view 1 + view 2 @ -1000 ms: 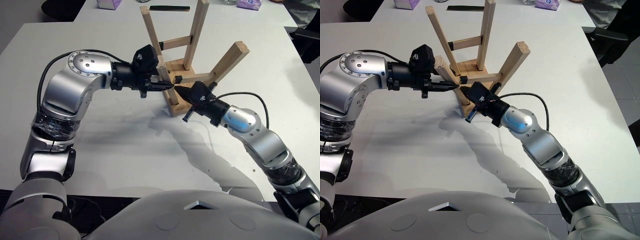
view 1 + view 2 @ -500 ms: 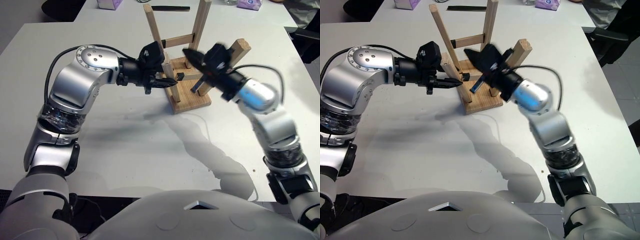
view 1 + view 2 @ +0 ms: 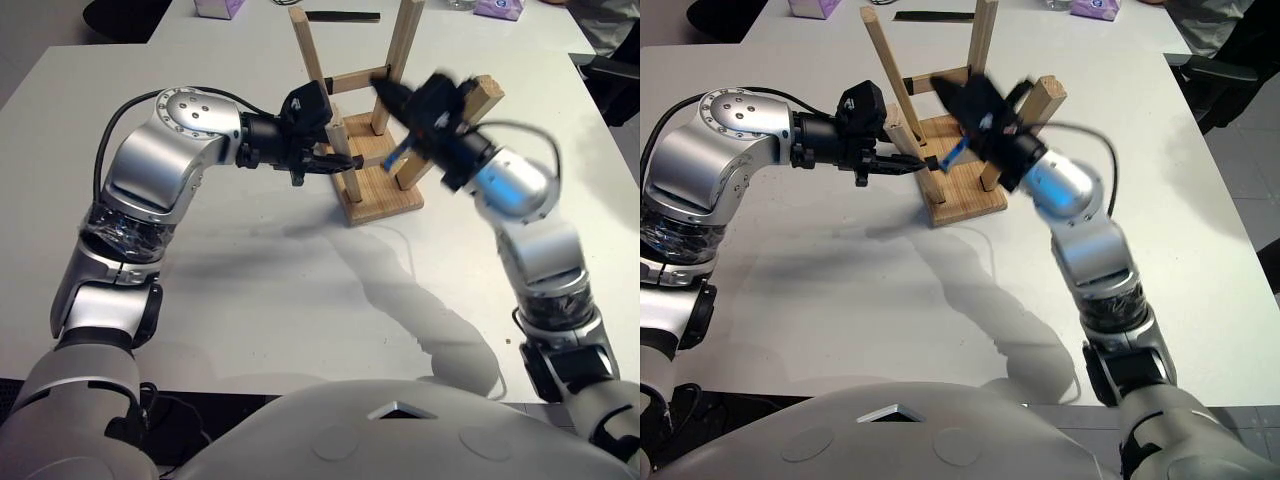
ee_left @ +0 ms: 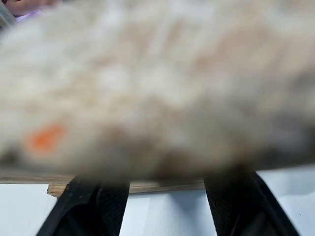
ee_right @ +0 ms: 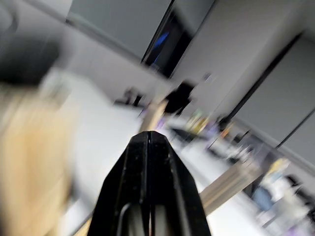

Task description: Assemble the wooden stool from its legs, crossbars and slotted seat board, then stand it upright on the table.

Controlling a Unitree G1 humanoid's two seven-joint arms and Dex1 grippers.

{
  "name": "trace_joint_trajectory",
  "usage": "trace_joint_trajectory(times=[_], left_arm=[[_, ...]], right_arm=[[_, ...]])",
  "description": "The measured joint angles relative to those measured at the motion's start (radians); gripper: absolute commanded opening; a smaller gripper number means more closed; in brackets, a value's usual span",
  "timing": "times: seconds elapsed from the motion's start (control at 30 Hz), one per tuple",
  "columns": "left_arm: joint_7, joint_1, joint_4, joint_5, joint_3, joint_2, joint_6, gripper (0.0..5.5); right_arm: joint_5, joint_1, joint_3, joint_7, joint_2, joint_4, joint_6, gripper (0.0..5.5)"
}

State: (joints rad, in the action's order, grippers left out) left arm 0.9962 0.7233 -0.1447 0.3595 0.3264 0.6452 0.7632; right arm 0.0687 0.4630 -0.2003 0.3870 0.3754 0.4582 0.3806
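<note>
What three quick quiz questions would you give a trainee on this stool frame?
1. True or false: the stool stands upright on its legs on the table.
2. The right gripper is: A) shut and empty, B) shut on a crossbar, C) open around a leg.
3. Fill in: the ____ gripper is at the stool's near leg on the robot's left.

Key
1. False: the seat board lies on the table with the legs pointing up.
2. A: it is raised over the stool.
3. Left: the left gripper is at that leg.
</note>
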Motion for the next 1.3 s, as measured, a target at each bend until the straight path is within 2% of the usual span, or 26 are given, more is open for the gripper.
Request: trace_joint_trajectory(times=[0.1, 0.23, 0.33, 0.37, 0.43, 0.5, 0.6, 0.73, 0.87, 1.0, 1.1, 1.23, 1.27, 1.3], left_arm=[[0.001, 0.014, 0.022, -0.012, 0.008, -0.015, -0.008, 2.03], [0.022, 0.044, 0.066, -0.025, 0.028, -0.025, -0.036, 2.03], [0.044, 0.048, 0.087, -0.031, 0.034, -0.022, -0.066, 2.03], [0.051, 0.046, 0.09, -0.033, 0.033, -0.017, -0.075, 2.03], [0.062, 0.038, 0.091, -0.033, 0.029, -0.005, -0.091, 2.03], [0.083, 0.031, 0.095, -0.033, 0.028, 0.008, -0.121, 2.03], [0.141, 0.032, 0.109, -0.035, 0.025, 0.035, -0.154, 2.03], [0.244, 0.032, 0.133, -0.033, 0.017, 0.092, -0.202, 2.03], [0.283, 0.009, 0.126, -0.031, -0.007, 0.1, -0.217, 2.03], [0.235, -0.046, 0.035, -0.014, -0.052, 0.09, -0.168, 2.03], [0.218, -0.093, -0.041, 0.007, -0.083, 0.094, -0.131, 2.03], [0.201, -0.124, -0.067, 0.011, -0.102, 0.095, -0.139, 2.03], [0.197, -0.137, -0.072, 0.012, -0.112, 0.095, -0.15, 2.4], [0.193, -0.149, -0.077, 0.014, -0.123, 0.094, -0.154, 2.54]], right_arm=[[0.036, 0.006, 0.075, -0.006, -0.017, -0.015, -0.001, 0.0], [0.133, 0.113, 0.361, -0.077, 0.021, -0.135, 0.011, 0.0], [0.183, 0.159, 0.543, -0.06, 0.146, -0.262, 0.007, 0.0], [0.16, 0.135, 0.545, -0.035, 0.189, -0.288, -0.009, 0.0], [0.088, 0.024, 0.455, 0.032, 0.237, -0.33, -0.053, 0.0], [0.062, -0.119, 0.311, 0.091, 0.197, -0.348, -0.059, 0.0], [0.118, -0.234, 0.191, 0.135, 0.115, -0.209, -0.02, 0.0], [0.192, -0.319, 0.19, 0.116, 0.096, -0.049, 0.076, 0.0], [0.209, -0.354, 0.191, 0.112, 0.099, 0.015, 0.111, 0.0], [0.208, -0.283, 0.216, 0.133, 0.103, -0.099, 0.076, 0.0], [0.184, -0.237, 0.288, 0.107, 0.13, -0.222, 0.047, 0.0], [0.182, -0.234, 0.293, 0.119, 0.138, -0.251, 0.024, 0.0], [0.178, -0.23, 0.279, 0.127, 0.136, -0.258, 0.011, 0.0], [0.171, -0.227, 0.272, 0.131, 0.134, -0.265, 0.007, 0.0]])
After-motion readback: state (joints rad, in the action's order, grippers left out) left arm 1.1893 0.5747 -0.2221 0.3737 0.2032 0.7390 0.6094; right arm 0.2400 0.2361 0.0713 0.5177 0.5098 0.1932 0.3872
